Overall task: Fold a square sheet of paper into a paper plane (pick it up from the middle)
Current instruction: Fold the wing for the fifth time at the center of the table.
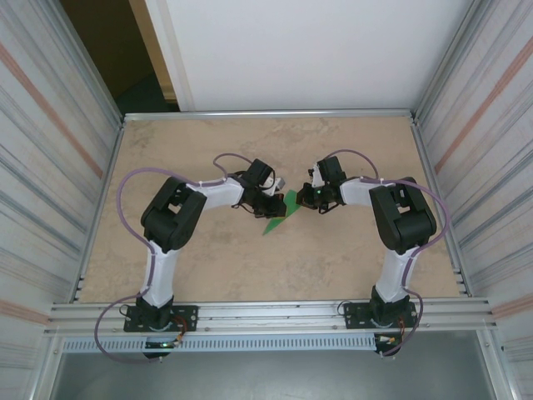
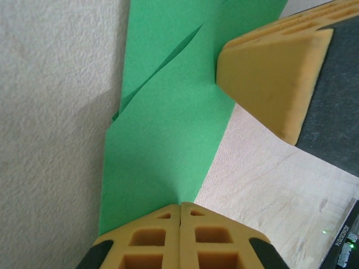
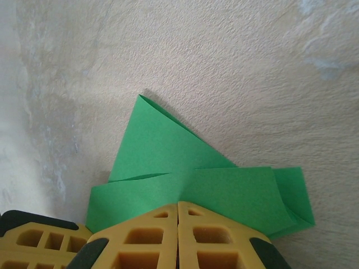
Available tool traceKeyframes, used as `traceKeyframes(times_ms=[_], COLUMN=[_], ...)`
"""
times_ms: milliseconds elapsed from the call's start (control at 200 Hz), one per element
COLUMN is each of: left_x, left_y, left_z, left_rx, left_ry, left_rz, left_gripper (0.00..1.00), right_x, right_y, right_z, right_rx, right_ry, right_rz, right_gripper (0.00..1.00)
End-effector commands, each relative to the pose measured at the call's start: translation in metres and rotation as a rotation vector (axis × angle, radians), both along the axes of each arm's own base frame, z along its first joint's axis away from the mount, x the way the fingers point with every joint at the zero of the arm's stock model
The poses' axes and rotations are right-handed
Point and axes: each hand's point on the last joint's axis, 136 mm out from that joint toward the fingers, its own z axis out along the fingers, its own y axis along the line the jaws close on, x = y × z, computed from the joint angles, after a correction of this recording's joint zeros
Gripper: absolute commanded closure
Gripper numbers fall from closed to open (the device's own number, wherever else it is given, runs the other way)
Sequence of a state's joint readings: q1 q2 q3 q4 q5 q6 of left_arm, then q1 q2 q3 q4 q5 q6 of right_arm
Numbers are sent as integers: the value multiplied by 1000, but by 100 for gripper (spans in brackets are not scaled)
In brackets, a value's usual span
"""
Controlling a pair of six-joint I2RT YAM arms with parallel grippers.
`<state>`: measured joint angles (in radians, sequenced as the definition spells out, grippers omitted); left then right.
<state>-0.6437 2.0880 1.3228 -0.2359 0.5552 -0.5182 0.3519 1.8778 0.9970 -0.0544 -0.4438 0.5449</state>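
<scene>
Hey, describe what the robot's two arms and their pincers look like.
The left arm and right arm have white links, bulky black joints and a looping purple cable each. The left pincer and right pincer have mustard-yellow wedge fingers with square hollows and black backing.

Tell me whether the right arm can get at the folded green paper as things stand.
Most likely yes: the right gripper is shut on an edge of the folded green paper. The left gripper pinches the paper too, close beside it, without blocking it.
</scene>
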Motion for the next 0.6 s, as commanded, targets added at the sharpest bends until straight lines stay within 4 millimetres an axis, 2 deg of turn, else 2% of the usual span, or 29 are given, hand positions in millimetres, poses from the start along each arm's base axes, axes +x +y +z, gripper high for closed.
traceKeyframes(times_ms=[0, 90, 215, 361, 591], left_x=[-14, -16, -17, -17, -18], left_y=[16, 19, 20, 21, 20], left_z=[-29, -34, -34, -34, -34], left_rx=[113, 127, 131, 126, 113], left_ry=[59, 70, 66, 60, 59], left_rz=[-8, -8, -4, 4, 8], left_gripper=[100, 100, 100, 100, 100], right_x=[-15, -21, -30, -28, -24], right_y=[2, 18, 34, 26, 19], right_z=[25, 36, 27, 16, 16], right_rx=[7, 14, -10, -22, -7], right_ry=[13, 11, 31, 47, 50], right_rz=[5, 22, 17, -65, -101], right_gripper=[90, 90, 92, 97, 100])
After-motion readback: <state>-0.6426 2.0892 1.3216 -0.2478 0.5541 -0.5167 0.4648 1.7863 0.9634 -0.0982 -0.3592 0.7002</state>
